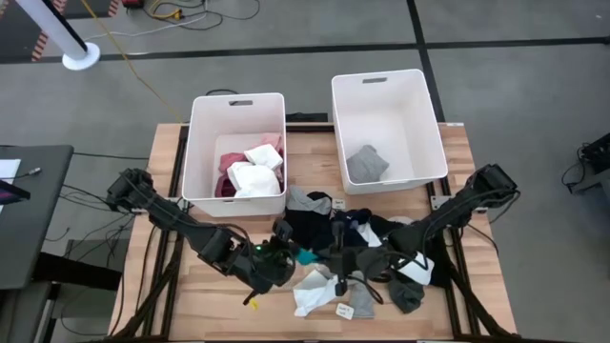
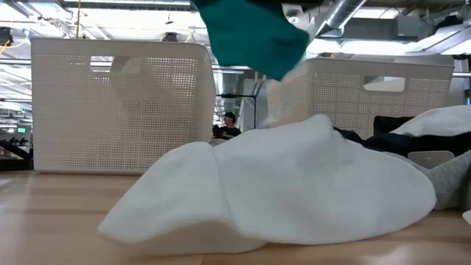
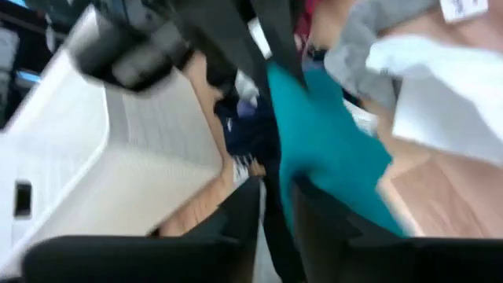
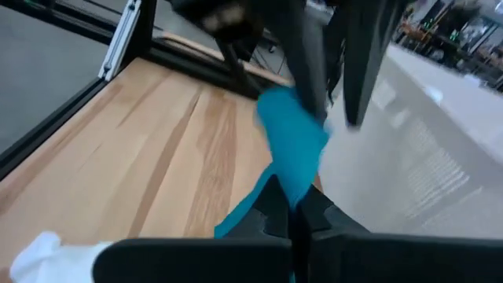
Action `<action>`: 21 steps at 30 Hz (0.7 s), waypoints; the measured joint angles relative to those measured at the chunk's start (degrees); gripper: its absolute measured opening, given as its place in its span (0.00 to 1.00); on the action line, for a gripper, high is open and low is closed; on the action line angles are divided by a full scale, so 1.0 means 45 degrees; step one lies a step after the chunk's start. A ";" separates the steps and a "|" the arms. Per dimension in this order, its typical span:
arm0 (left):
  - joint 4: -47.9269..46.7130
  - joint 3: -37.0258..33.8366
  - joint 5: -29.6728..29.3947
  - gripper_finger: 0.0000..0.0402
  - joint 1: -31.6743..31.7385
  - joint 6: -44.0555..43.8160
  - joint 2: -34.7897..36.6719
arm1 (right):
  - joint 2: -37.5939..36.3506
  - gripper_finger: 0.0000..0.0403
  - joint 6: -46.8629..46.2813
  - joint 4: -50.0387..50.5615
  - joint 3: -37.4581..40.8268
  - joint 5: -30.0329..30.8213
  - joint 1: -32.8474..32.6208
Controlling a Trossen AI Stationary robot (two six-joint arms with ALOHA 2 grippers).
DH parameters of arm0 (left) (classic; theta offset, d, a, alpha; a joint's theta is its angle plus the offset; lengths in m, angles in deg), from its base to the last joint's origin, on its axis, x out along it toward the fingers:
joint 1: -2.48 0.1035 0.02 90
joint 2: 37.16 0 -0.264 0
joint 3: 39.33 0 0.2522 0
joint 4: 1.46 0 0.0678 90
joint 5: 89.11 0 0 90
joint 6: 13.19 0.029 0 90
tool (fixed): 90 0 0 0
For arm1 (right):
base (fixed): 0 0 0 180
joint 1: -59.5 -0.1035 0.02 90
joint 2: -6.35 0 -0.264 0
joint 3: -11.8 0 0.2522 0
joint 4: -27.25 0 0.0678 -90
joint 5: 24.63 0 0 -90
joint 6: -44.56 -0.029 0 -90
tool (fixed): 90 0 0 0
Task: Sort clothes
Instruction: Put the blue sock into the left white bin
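A teal garment [image 1: 305,255] hangs between my two grippers above the table's near middle. It also shows at the top of the low view [image 2: 254,33], clear of a white garment [image 2: 294,184] that lies on the table below it. My left gripper [image 1: 284,255] is opening at one end of it and my right gripper [image 1: 332,257] is shut on the other. A pile of black, navy, grey and white clothes [image 1: 357,233] lies on the table around and behind the right gripper. My left gripper [image 3: 275,208] releases one end of the teal garment [image 3: 302,177] from between its two fingers, coming from the table's left. The cloth runs from there to the other gripper, clear of the table. My right gripper [image 4: 292,212] pinches the teal garment's other end [image 4: 287,185] between its two shut fingers, coming from the table's right. The cloth [image 4: 291,149] runs from there up toward the left gripper's fingers [image 4: 310,71], lifted clear of the table.
Two white bins stand at the table's far side. The left bin [image 1: 195,152] holds pink, maroon and white garments; the right bin [image 1: 340,133] holds a grey garment [image 1: 367,164]. A white garment [image 1: 315,291] and a grey one [image 1: 405,297] lie near the front edge. Bare wood shows at the near left.
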 joint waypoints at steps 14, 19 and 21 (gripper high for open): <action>-0.4592 -0.0005 -0.0140 0.45 -0.1006 -0.5588 0.1772 | -0.0014 0.00 0.2530 0.2114 -0.2771 0.0004 0.0221; -0.6264 -0.0068 -0.0141 0.45 -0.1734 -0.7443 0.1802 | -0.0014 0.00 0.3304 0.3023 -0.4005 0.0010 0.0715; -0.6718 -0.0290 -0.0140 0.44 -0.1950 -0.8072 0.1804 | -0.0014 0.00 0.3628 0.3279 -0.4479 0.0005 0.0957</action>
